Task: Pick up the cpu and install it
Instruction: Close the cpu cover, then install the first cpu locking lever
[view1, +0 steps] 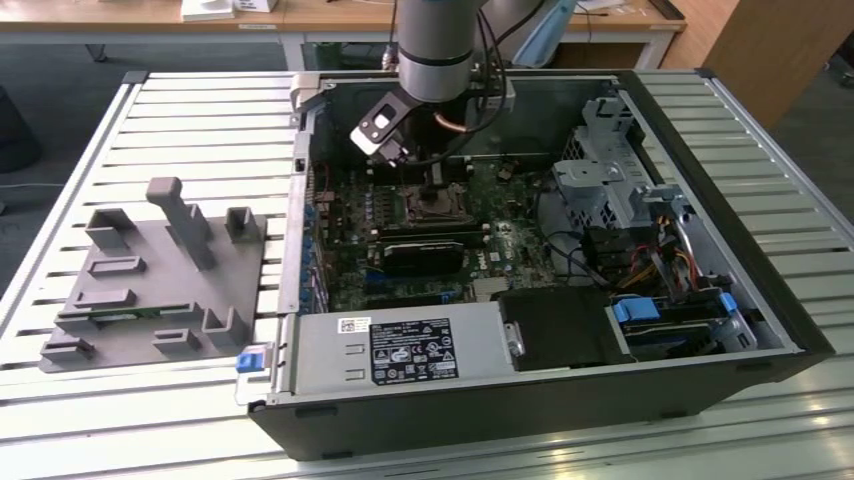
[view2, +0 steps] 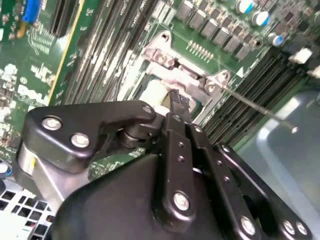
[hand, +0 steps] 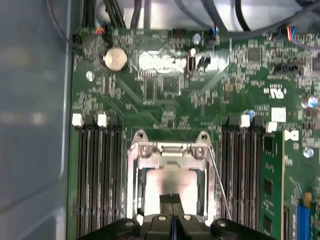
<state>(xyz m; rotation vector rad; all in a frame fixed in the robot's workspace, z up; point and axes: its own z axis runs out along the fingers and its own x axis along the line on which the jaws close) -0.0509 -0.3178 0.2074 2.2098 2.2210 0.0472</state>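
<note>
The open computer case (view1: 534, 330) lies on a slatted table (view1: 200, 130), the grey fixture tray (view1: 147, 280) at its nine o'clock. Over the motherboard (hand: 165, 85), the gripper (hand: 172, 210) has its fingers (view2: 177, 102) pressed together, tips down on the cpu (hand: 172, 182), which sits in the socket frame (hand: 167, 150).

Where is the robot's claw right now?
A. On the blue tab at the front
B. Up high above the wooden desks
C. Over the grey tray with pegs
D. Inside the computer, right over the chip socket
D. The claw hangs inside the open computer, right over the metal-framed socket.
</note>
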